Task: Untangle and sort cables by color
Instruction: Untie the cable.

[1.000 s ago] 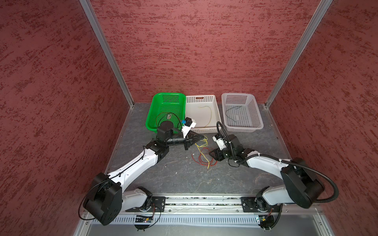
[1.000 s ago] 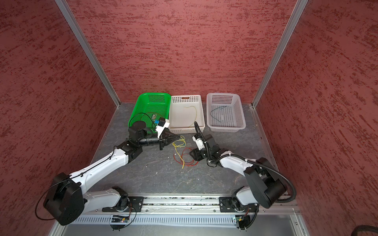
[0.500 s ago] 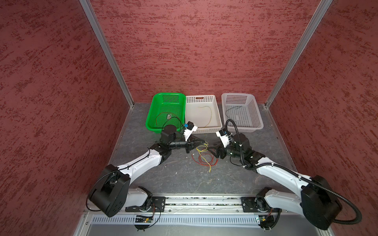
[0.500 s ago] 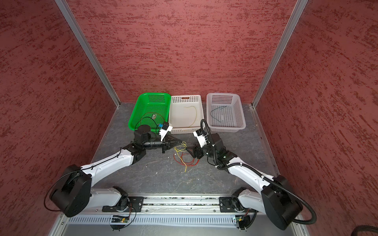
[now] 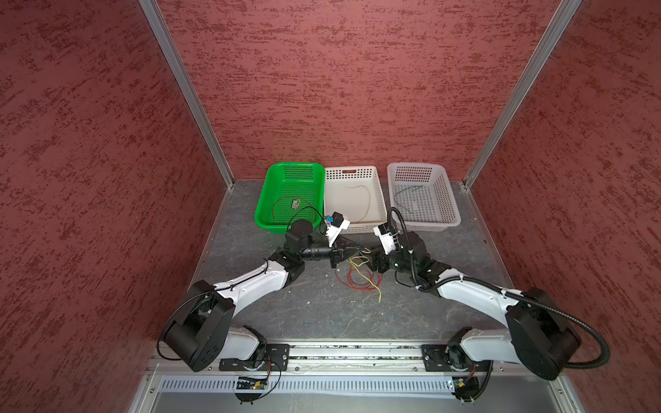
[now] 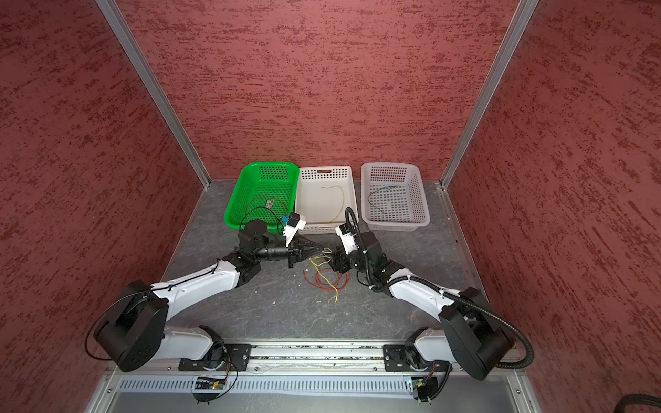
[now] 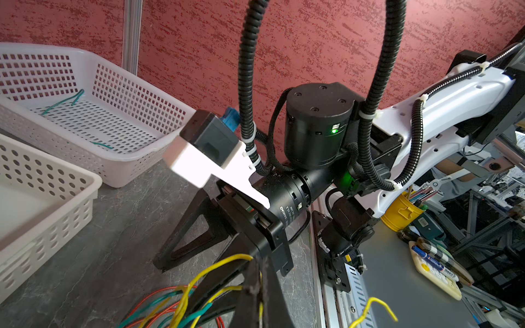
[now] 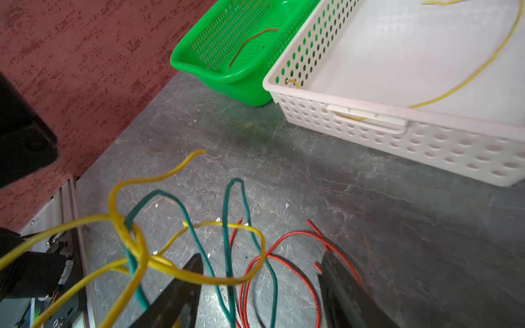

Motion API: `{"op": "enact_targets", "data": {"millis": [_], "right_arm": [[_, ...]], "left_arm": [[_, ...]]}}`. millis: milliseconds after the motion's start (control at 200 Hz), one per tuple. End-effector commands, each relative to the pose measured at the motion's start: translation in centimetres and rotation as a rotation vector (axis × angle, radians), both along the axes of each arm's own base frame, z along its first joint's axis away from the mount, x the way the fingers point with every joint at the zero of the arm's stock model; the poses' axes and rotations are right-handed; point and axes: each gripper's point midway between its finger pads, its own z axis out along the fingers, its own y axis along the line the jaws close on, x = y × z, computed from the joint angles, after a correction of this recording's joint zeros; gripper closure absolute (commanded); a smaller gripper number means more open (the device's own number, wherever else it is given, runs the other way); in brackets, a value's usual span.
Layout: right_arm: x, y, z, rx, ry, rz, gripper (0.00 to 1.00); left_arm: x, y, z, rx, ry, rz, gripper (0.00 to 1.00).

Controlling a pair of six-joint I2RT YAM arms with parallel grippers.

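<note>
Grey table, cables pinched in left gripper

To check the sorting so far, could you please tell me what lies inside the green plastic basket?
One thin red cable curls on the floor of the green plastic basket, beside a small pale tag. The left arm's black wrist covers part of its near edge.

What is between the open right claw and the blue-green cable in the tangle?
A yellow cable loops across the blue-green cable just ahead of the right claw; a red cable also lies on the table well below its jaws.
</note>
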Motion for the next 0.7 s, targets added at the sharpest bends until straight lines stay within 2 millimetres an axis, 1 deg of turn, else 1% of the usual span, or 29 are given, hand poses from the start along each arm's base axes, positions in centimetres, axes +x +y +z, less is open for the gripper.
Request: {"op": "enact_targets", "data": {"millis": [0,210,376,466,576,696], "right_arm": [[1.6,0.5,3.2,0.075,-0.092,-0.057,0.35],[2.8,0.0,3.7,0.098,-0.105,-0.130,0.41],[3.5,-0.7,3.3,0.078,-0.109,-0.186,0.51],[3.6,-1.3,3.5,0.085,-0.122,-0.221,0.57],[3.6,-2.2,3.7,0.089,-0.138,-0.267,0.64],[3.8,-2.8,3.0,0.054,-0.126,-0.292,0.69]], "left_arm": [[0.3,-0.4,1.6,-0.045,-0.016,-0.002,1.00],[0.1,-0.7,2.9,-0.114,0.006,-0.013,1.00],[-0.6,-1.0,4.2,-0.165,0.025,-0.050,1.00],[-0.9,-1.1,5.0,-0.191,0.034,-0.071,1.00],[-1.3,-1.1,6.2,-0.210,0.028,-0.085,1.00],[-2.0,-0.7,7.8,-0.221,0.005,-0.089,1.00]]}}
